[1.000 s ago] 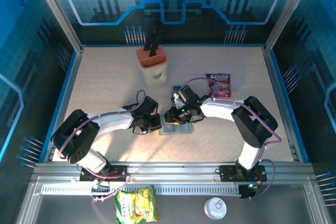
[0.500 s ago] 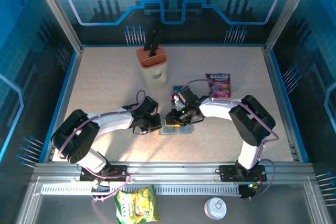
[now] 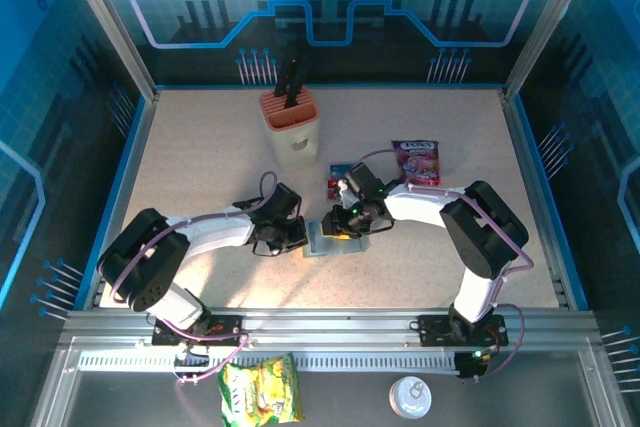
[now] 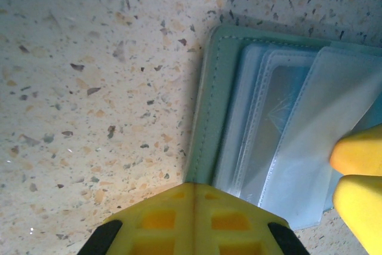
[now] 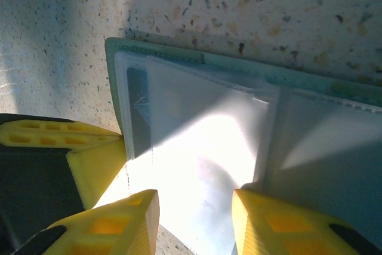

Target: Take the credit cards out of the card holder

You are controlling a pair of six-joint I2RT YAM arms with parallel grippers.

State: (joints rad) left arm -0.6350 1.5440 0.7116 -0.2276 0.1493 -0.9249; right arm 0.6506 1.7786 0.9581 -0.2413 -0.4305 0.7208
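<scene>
Speckled bench point(image 3: 200, 147) inside a blue-walled cell. Left arm point(image 3: 200, 232) and right arm point(image 3: 450, 212) both reach in to bench ctr and meet over the card holder point(image 3: 325, 244). Knife block point(image 3: 291, 122), orange top w/ black handles sticking up, stands at far side, well apart from holder. Yellow-green bag point(image 3: 262, 390) lies on the dark ledge point(image 3: 120, 387) nearer than the arm bases, off the bench, w/ a can point(image 3: 409, 397) to its right. Purple packet point(image 3: 416, 161) lies flat on bench beyond right arm. Card holder lies open and flat, grey-green cover down, pale clear pockets up. In left wrist view its green edge point(image 4: 204, 117) and layered pockets run from ctr to right. Cards point(image 3: 338, 181), red w/ some blue, lie on bench just beyond the holder, near right wrist, btwn holder and purple packet; can't tell how many. Can't tell if any card sits inside the pockets. Left claw point(image 4: 192, 190) closed tight, tips together, set at holder's left edge, seems to touch the cover. Right claw point(image 5: 194, 204) narrow, jaws partly apart, tips down over the pale inner pocket by holder's near edge, flat pocket showing in the gap. Right claw's fingers point(image 4: 361, 153) sit over the pocket at right of left wrist view. Left claw's fingers point(image 5: 95, 159) sit just beside holder's left edge in right wrist view.
</scene>
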